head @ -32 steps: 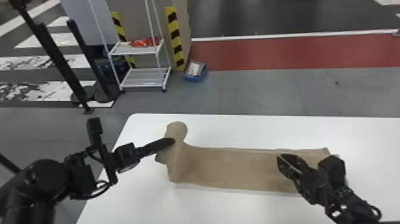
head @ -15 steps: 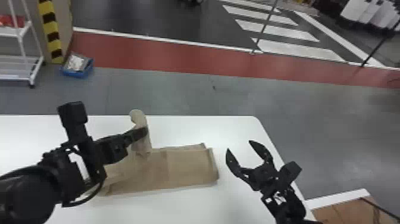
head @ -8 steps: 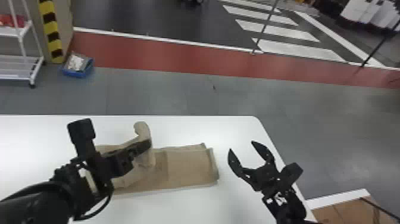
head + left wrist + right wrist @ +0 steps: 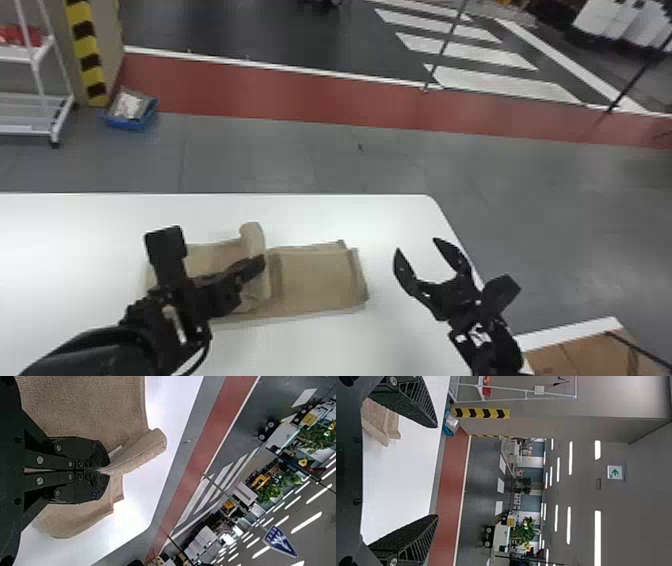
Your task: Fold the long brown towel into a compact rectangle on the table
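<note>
Left pincer, mine, grips brown towel, seemingly part-folded beneath it, compact rectangle outstanding; right pincer, also mine, stands wide.

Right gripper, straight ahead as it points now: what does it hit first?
Looks free: the right gripper would likely pass over the table and its far edge, towel off left. Height unclear.

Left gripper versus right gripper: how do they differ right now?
The left gripper is shut on a raised fold of the brown towel; the right gripper is open and empty. The left gripper sits over the towel, the right gripper to the towel's right. Both are black.
</note>
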